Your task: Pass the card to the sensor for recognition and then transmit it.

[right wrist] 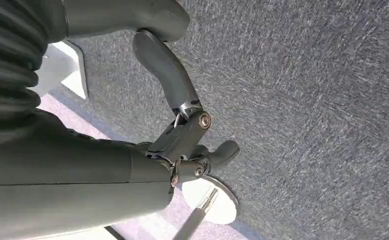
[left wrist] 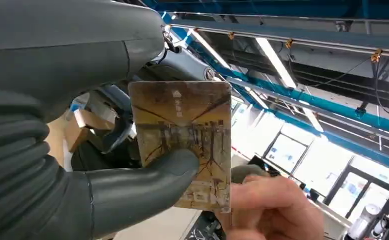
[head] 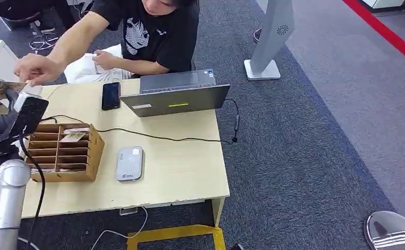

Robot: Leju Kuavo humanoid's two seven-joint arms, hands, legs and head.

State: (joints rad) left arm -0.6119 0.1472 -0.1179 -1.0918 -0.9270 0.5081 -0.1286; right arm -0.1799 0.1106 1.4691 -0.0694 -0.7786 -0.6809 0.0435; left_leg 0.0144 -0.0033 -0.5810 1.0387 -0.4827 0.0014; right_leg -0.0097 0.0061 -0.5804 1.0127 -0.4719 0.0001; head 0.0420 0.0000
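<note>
card (left wrist: pixel 182 140) | left hand (left wrist: pixel 82 150) holds it | person's hand (left wrist: pixel 267 210) touches it

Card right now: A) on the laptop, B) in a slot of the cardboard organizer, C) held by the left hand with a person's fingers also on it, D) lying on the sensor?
C: the left wrist view shows the left hand pressing its thumb on the card while a person's fingers grip its edge.

Card (left wrist: pixel 185 145) print too blurred to read; white emblem on person's black shirt (head: pixel 136 35), no words.
</note>
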